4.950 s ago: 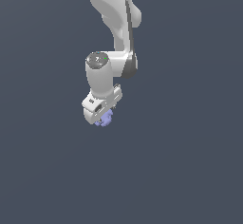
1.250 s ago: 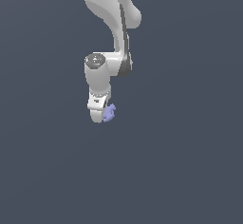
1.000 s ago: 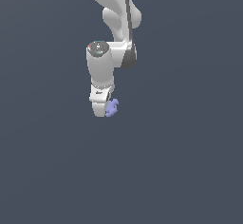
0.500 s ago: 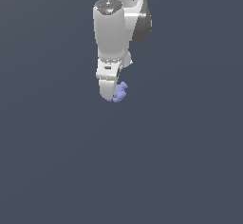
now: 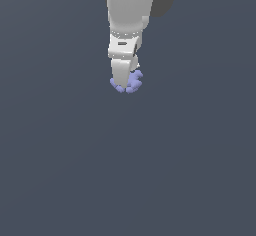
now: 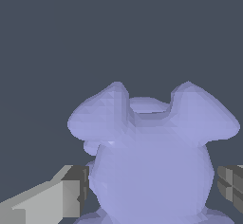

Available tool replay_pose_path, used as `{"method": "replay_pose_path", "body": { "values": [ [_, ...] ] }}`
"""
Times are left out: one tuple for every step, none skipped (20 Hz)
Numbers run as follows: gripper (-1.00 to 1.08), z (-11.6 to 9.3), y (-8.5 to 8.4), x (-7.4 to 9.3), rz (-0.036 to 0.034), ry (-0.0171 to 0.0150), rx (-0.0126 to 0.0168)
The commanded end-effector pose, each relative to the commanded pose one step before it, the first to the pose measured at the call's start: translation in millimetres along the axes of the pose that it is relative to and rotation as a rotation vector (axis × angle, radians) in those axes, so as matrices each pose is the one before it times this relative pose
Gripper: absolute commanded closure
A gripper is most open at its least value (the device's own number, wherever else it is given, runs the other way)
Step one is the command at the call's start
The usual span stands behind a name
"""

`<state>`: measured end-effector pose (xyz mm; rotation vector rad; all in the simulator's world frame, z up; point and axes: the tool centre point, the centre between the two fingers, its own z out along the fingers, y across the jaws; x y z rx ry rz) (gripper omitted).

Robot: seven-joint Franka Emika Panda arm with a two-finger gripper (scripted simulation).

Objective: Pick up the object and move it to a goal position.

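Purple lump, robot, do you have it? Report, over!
Gripper shut on the lump, pads on both sides. Lump held up at the fingertips. Nothing else in sight. Over.

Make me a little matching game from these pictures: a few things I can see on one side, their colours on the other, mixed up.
Things:
1. lumpy object
2. pincer
3. finger pads
4. background

Colours:
A. white
B. dark slate grey-blue
C. lavender-blue
D. dark grey

Pairs: 1-C, 2-A, 3-D, 4-B. The pads press the lumpy object from both sides in the wrist view.
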<state>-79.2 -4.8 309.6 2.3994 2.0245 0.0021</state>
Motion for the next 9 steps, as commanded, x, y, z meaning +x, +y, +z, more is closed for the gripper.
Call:
{"method": "replay_pose_path", "body": {
  "values": [
    [1.08,-12.42,-1.62,4.16,0.00096,0.00036,0.00192],
    [1.08,-3.78,-0.32,1.37,0.00000,0.00000,0.00000],
    [1.08,-3.05,-0.05,0.84,0.00057,0.00010,0.00037],
    [1.08,-2.70,-0.12,0.99,0.00000,0.00000,0.00000],
    [1.08,-2.08,0.08,0.56,0.00046,0.00000,0.00017],
    [1.08,-1.65,0.05,0.62,0.00000,0.00000,0.00000],
    [1.08,-1.09,0.17,0.20,0.00048,-0.00005,0.00010],
    [1.08,-0.66,0.08,0.26,0.00000,0.00000,0.00000],
    [1.08,-0.21,0.03,0.08,0.00000,0.00000,0.00000]
  ]
}}
